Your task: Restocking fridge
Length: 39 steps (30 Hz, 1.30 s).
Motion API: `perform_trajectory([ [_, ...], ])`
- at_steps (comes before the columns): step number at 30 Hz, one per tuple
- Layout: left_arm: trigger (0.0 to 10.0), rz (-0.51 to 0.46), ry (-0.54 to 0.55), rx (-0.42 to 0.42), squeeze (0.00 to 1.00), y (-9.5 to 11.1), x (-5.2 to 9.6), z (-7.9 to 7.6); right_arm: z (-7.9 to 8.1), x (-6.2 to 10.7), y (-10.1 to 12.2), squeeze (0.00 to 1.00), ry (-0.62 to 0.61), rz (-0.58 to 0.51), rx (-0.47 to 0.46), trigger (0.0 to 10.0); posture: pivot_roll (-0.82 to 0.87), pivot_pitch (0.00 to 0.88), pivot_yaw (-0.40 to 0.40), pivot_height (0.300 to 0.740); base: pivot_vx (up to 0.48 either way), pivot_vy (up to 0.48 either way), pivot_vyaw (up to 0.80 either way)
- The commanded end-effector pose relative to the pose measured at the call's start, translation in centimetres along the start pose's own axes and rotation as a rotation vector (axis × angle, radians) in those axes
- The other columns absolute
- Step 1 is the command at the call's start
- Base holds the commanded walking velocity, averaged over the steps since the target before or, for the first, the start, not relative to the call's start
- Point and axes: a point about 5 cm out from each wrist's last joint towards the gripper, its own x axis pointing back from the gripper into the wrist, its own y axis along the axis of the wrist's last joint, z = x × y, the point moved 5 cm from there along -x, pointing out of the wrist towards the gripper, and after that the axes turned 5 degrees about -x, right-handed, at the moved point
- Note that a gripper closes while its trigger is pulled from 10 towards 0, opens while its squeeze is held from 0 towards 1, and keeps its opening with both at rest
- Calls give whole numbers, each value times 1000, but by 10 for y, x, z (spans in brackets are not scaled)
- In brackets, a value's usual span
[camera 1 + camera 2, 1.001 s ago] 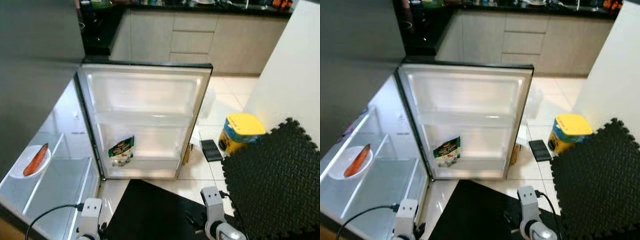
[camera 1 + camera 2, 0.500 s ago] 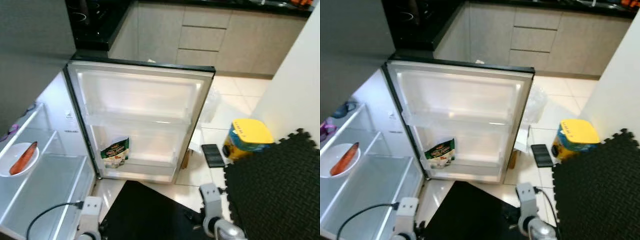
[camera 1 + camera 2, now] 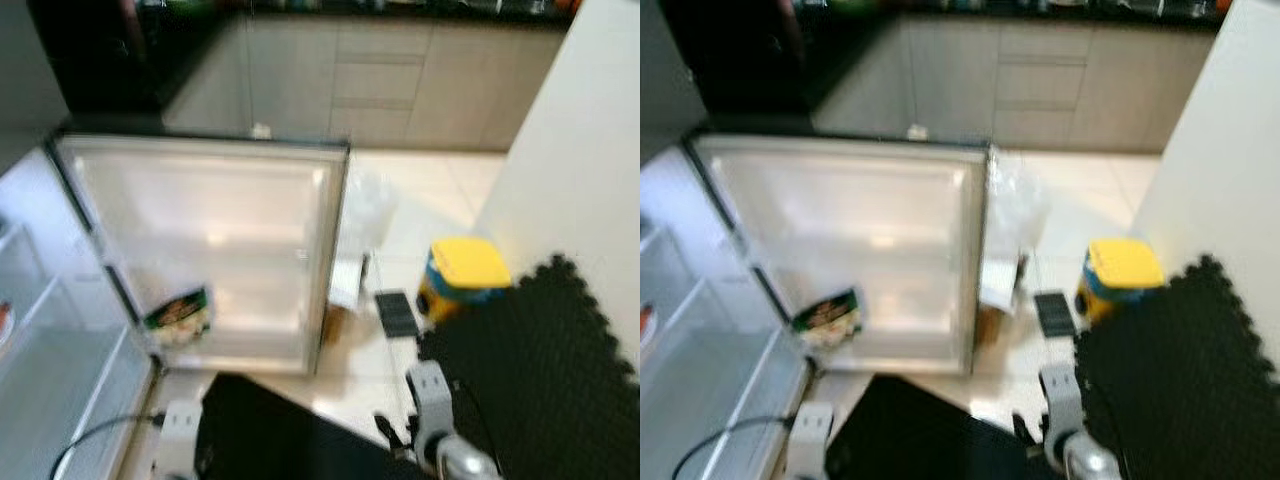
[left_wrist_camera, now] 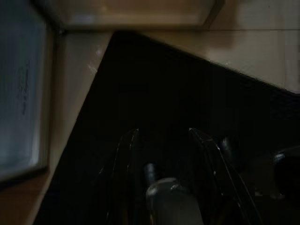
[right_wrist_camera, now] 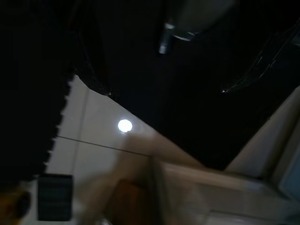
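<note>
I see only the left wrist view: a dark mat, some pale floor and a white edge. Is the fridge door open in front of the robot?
Observer: Yes, the fridge door stands wide open, with its inner shelves facing the robot.
Operator: Is anything stocked in the door?
Observer: One green packet sits in the lower door shelf.
Operator: What is on the floor to the robot's right?
Observer: A yellow-lidded tub stands on the tiles, next to a black foam mat.
</note>
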Motion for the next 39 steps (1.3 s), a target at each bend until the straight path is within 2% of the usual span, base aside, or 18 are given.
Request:
perform_trajectory([
  [1,10000,13,15,-3,0,-6,2,4,5,-1,-3,0,13,12,-7,10000,-86,21,-50,738,0,0,0],
  [10,10000,12,28,-3,0,-7,2,3,11,-3,-2,0,25,8,-4,10000,-69,32,-48,738,0,0,0],
  [20,10000,4,50,-8,0,-4,3,11,21,-9,6,0,49,2,10,10000,-53,31,-58,738,0,0,0],
  [32,10000,-22,63,7,0,2,2,16,12,-7,9,0,27,-1,14,10000,-22,35,-69,738,0,0,0],
  [39,10000,-3,61,13,0,-3,4,18,11,-5,-2,0,-5,23,-12,10000,-21,19,-49,738,0,0,0],
])
